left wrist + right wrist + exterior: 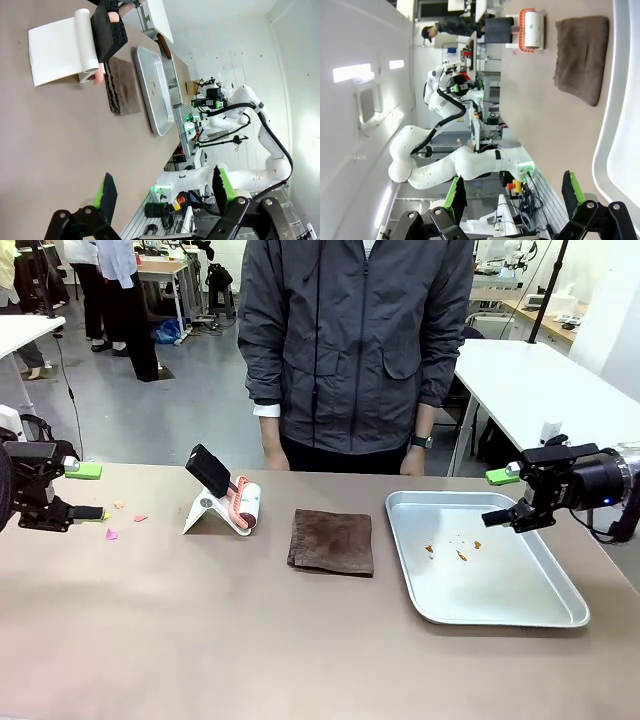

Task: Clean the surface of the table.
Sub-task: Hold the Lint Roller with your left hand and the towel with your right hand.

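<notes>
From the front: shows the table filling the foreground, a person at its far edge. Left gripper and right gripper at either end, jaws apart, empty. Looks barely begun: pink scraps left; brown cloth and lint roller lying mid-table. From the left wrist: smooth matte tabletop, jaws spread. From the right wrist: jaws spread, bright white-walled room.

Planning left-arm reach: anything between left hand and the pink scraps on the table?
Nothing visible. The open left hand is at the table edge; pink scraps lie on bare top beside it, short of the roller stand.
</notes>
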### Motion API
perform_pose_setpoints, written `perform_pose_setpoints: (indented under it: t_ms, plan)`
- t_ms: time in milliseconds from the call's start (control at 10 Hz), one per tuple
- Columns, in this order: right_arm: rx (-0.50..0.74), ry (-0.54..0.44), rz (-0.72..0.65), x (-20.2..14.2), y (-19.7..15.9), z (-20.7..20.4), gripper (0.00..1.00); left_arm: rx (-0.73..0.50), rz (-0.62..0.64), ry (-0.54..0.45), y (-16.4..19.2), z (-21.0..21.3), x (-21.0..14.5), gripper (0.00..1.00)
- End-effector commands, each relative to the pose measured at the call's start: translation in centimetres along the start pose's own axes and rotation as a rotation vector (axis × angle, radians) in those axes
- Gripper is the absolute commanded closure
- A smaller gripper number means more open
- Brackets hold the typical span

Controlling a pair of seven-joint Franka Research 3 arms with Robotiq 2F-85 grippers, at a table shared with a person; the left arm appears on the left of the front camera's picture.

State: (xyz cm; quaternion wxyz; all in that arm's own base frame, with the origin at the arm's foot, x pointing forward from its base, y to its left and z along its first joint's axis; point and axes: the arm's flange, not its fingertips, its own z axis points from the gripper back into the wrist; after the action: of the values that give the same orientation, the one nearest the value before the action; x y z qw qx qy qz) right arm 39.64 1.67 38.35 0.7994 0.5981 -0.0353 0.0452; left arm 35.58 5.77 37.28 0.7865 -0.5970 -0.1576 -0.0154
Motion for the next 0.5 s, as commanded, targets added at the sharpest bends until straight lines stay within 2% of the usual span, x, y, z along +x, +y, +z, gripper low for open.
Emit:
perform_pose_setpoints:
  t_ms: [0, 100, 200, 300, 400]
  plan:
    - [-0.066, -0.092, -0.033, 0.1, 1.7, -0.9, 0.00, 0.098, 0.016, -0.014, -1.6, -0.6, 0.1, 0.00]
    - [-0.123, -0.151, -0.058, 0.5, 3.5, -2.6, 0.00, 0.142, 0.003, -0.006, -3.9, -0.7, 0.2, 0.00]
    - [-0.194, -0.167, -0.156, 1.4, 5.2, -4.9, 0.00, 0.179, 0.048, 0.089, -6.4, -1.1, 1.0, 0.00]
    - [-0.222, -0.171, -0.150, 2.3, 6.9, -7.6, 0.00, 0.255, 0.130, 0.112, -9.3, -2.1, 2.2, 0.00]
    - [-0.288, -0.149, -0.145, 2.7, 7.6, -9.7, 0.00, 0.323, 0.207, 0.087, -11.4, -3.2, 3.3, 0.00]
